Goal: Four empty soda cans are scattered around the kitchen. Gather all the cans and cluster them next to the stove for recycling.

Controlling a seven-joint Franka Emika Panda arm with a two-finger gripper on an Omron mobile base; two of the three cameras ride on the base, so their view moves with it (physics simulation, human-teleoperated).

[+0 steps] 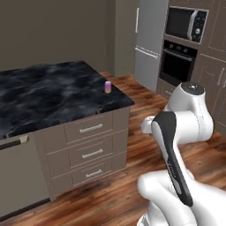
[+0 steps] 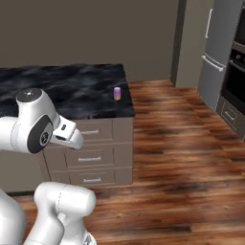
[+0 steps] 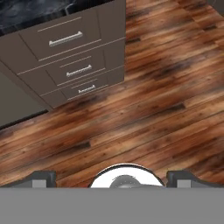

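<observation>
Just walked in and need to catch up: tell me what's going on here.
Nothing is being handled yet. The white arm is folded up over the wood floor, and its gripper is open and empty, aimed down at the floor in front of the drawers. One purple soda can stands upright near the corner of the black marble island counter, untouched and apart from the arm.

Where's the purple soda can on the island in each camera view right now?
Left base view: soda can stands near the island countertop's right front corner.
Right base view: can near the countertop's right edge.
Hand view: not in frame.
Shared landmark: the drawer stack below the counter.
</observation>
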